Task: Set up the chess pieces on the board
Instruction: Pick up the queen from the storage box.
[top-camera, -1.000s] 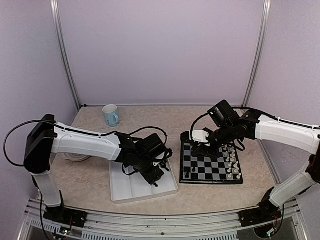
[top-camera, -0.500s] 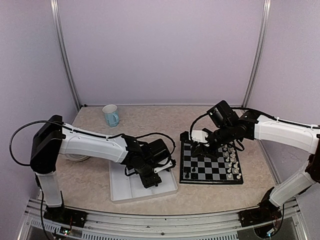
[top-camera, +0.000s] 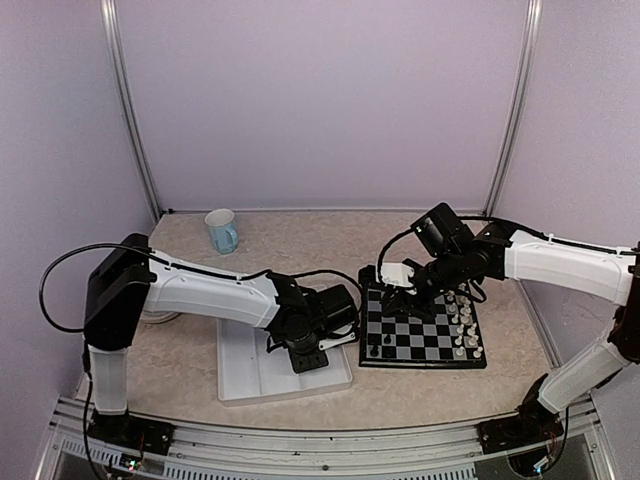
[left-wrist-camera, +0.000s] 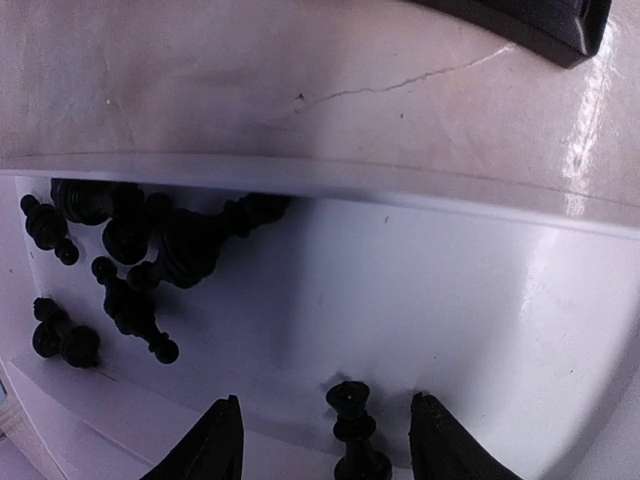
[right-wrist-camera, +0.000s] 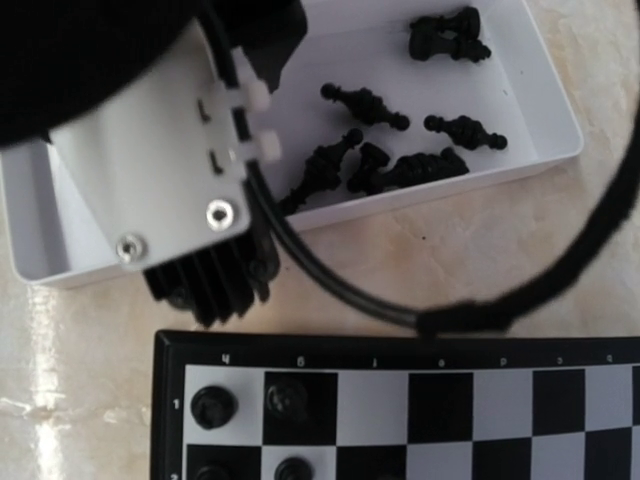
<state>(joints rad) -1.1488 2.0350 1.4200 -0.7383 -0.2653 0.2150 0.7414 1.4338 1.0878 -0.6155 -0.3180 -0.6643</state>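
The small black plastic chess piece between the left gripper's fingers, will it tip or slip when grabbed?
Won't tip over: the small black plastic chess piece already lies on its side, and other pieces lie toppled in the glossy white tray. Its rounded, shiny body may slip from the left gripper.

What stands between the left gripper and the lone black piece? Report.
Nothing visible: the lone black piece lies on its side on the tray floor between the left gripper's open fingers; the other black pieces lie clustered aside.

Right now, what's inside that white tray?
Loose black chess pieces lie in the white tray, one between the open jaws of the left gripper. The left arm hides part of the tray from above.
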